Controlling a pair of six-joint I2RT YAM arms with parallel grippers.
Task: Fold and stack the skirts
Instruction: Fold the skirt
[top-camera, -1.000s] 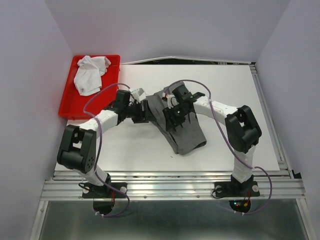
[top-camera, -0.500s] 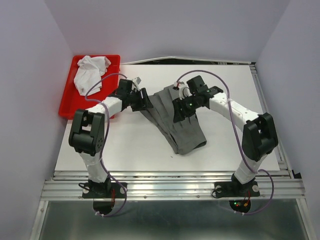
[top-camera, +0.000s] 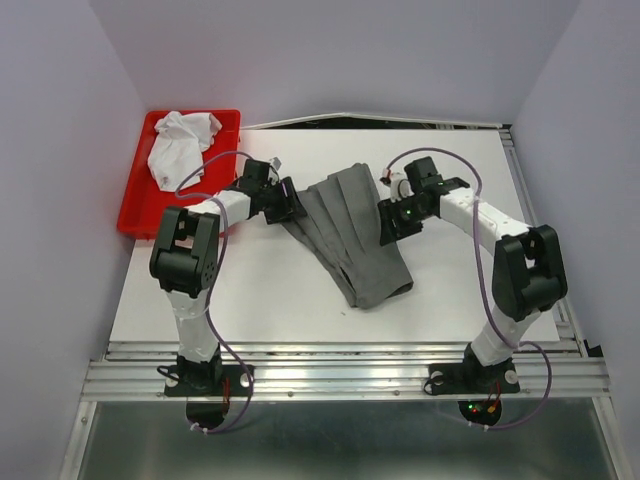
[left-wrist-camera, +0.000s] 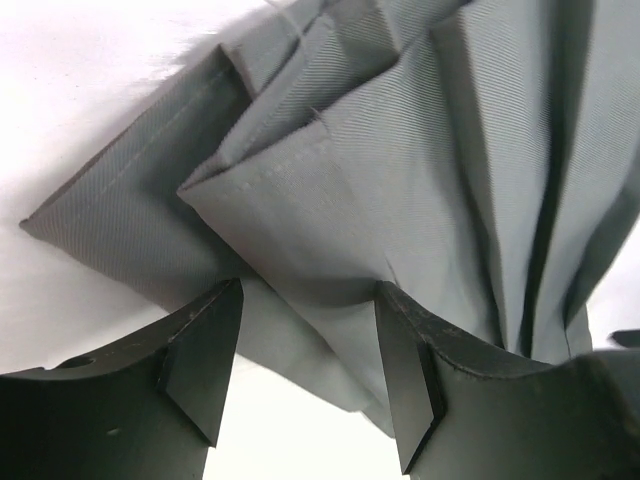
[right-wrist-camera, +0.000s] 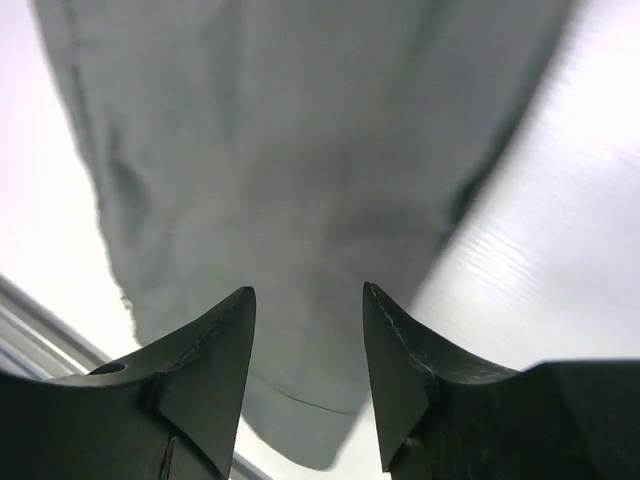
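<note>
now | left hand (left-wrist-camera: 308, 295) spread at the left edge of the dark grey skirt (top-camera: 350, 235) | right hand (right-wrist-camera: 308, 290) spread over its right edge | i see it lying pleated mid-desk (top-camera: 450, 290) | white skirt (top-camera: 180, 145) crumpled in red tray (top-camera: 133, 215), far left

The left arm (top-camera: 185, 252) and right arm (top-camera: 478, 222) wore white shells between bulky black joints. A thin purple cable (top-camera: 437, 151) trailed each toward the aluminium rail (top-camera: 340, 378). The left gripper (left-wrist-camera: 310, 300) and right gripper (right-wrist-camera: 308, 300) had matte black, wedge-shaped jaws.
</note>
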